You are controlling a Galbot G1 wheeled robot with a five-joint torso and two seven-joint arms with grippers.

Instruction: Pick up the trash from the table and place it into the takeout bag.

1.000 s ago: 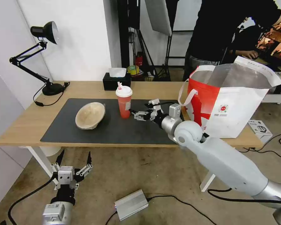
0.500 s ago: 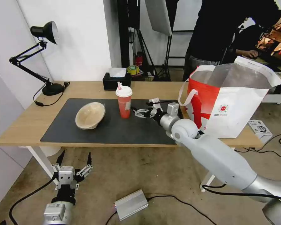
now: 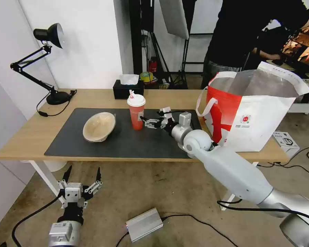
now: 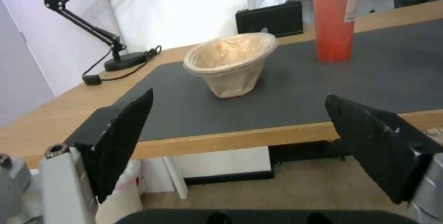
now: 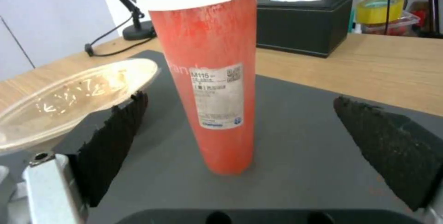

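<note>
Two pieces of trash stand on the table (image 3: 31, 133): a red drink cup (image 3: 136, 115) with white lid and straw, upright on the dark mat (image 3: 127, 144), and a tan pulp bowl (image 3: 99, 126) upright on its base to the cup's left. My right gripper (image 3: 150, 121) is open just right of the cup, level with its lower half. In the right wrist view the cup (image 5: 217, 89) stands ahead of the spread black pads (image 5: 115, 137). The red-and-white takeout bag (image 3: 250, 109) stands open at the table's right end. My left gripper (image 3: 81, 178) is held open in front of the table's front edge.
A black tissue box (image 3: 128, 90) sits behind the cup, and a black desk lamp (image 3: 48, 65) stands at the table's back left. A silver box (image 3: 144, 224) and cables lie on the floor. A person stands behind the bag.
My right gripper has moved slightly left across the mat, staying close to the cup. The left arm, cup, bowl and bag have stayed put.
</note>
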